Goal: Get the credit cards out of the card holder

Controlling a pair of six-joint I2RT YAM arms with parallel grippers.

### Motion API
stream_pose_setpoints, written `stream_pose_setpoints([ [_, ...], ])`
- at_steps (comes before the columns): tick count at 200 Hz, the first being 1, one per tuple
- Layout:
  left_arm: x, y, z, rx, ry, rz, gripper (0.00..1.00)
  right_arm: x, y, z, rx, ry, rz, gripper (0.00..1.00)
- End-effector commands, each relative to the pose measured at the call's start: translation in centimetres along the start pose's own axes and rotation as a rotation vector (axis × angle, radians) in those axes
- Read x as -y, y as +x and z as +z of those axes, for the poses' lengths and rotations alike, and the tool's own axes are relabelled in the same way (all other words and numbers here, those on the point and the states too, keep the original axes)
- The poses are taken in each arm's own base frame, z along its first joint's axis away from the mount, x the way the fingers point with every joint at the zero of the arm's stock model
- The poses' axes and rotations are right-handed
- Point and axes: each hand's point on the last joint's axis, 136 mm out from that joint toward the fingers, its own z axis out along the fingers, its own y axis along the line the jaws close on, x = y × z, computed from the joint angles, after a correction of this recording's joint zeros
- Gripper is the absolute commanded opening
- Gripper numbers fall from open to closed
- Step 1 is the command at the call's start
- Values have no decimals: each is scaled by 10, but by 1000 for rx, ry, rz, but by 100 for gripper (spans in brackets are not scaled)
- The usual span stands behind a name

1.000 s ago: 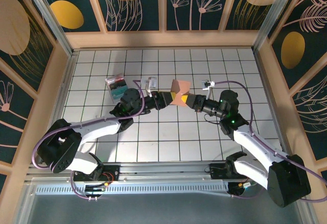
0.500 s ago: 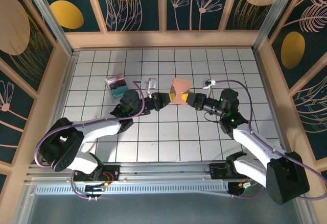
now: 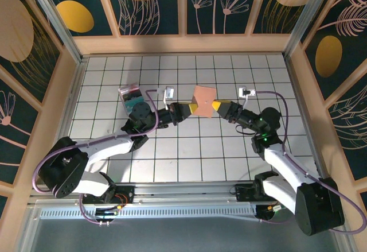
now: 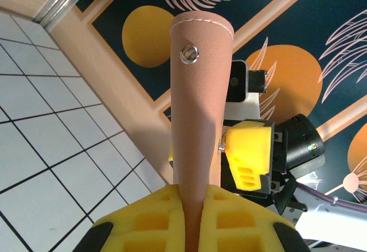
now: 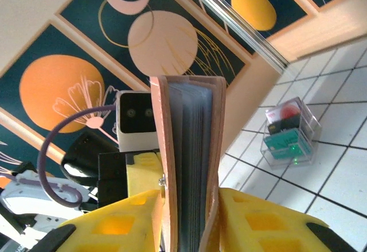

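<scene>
The tan leather card holder (image 3: 203,98) hangs in the air over the middle of the grid table, held between both arms. My left gripper (image 3: 184,112) is shut on its folded spine edge (image 4: 200,120), the yellow pads (image 4: 157,212) pressed to both sides. From the opposite side my right gripper (image 3: 218,107) has its pads (image 5: 252,217) against both leather faces at the open edge (image 5: 189,148), where grey-blue pocket layers show. The credit cards are hidden inside. The side tab lies under my right pad.
A clear plastic box (image 3: 131,95) with teal and red contents stands on the tiles at the back left, also seen as the clear box (image 5: 287,131) in the right wrist view. Wooden walls (image 3: 183,44) ring the table.
The left gripper has shut on the card holder. Both arms have shifted, the right arm drawing back to the right, and the holder now sits a little higher and more face-up.
</scene>
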Motion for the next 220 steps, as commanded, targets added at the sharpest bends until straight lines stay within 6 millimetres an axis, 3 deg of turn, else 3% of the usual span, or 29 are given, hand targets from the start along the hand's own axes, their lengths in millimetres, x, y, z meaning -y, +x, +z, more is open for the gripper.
stream_pose_setpoints([
  [1, 20, -8, -3, 20, 60, 32, 0, -26, -10, -6, 31, -89, -74, 31],
  [74, 29, -8, -2, 10, 108, 45, 0, -21, -9, -5, 36, -103, -50, 26],
  [127, 39, -11, -5, 15, 141, 63, 0, -15, -5, -8, 41, -92, -25, 26],
  [178, 41, -12, -3, 18, 155, 55, 0, -22, -2, -9, 34, -151, -13, 29],
  [220, 46, -13, -4, 22, 174, 61, 0, -10, 2, -7, 21, -122, 17, 29],
])
